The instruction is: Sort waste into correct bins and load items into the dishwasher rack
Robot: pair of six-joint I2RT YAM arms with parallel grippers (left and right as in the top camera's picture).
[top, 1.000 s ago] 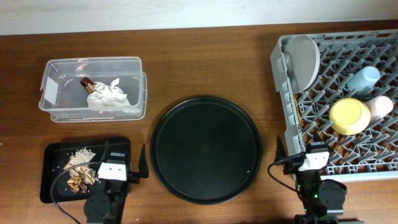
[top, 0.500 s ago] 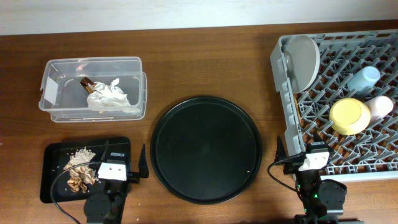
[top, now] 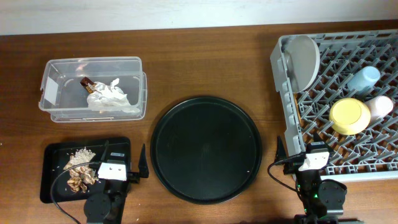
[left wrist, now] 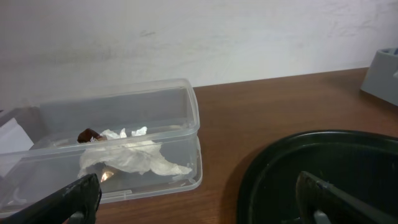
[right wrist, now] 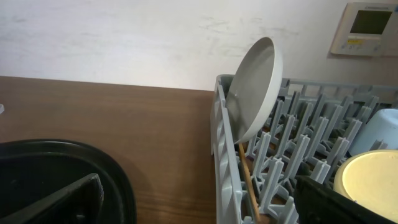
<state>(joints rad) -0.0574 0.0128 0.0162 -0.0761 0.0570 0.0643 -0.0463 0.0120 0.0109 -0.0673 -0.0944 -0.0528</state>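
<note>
Crumpled white paper with a brown wrapper [top: 111, 95] [left wrist: 134, 155] lies in the clear tub [top: 93, 61] [left wrist: 124, 102]. Food scraps [top: 81, 172] lie in the shallow black tray [top: 55, 186]. The grey rack [top: 281, 99] [right wrist: 221, 143] holds an upright plate [top: 301, 59] [right wrist: 252, 87], a yellow bowl [top: 349, 116] [right wrist: 367, 177], a blue cup [top: 364, 78] [right wrist: 382, 130], a pink cup [top: 380, 107] and chopsticks [right wrist: 249, 180]. My left gripper [top: 125, 159] [left wrist: 199, 205] is open and holds nothing, near the black tray. My right gripper [top: 298, 152] [right wrist: 199, 205] is open and holds nothing, at the rack's front left corner.
A large round black tray [top: 205, 149] [left wrist: 323, 162] [right wrist: 56, 162] sits mid-table between the two arms. A white wall runs along the table's far edge, with a small wall panel [right wrist: 367, 25] above the rack.
</note>
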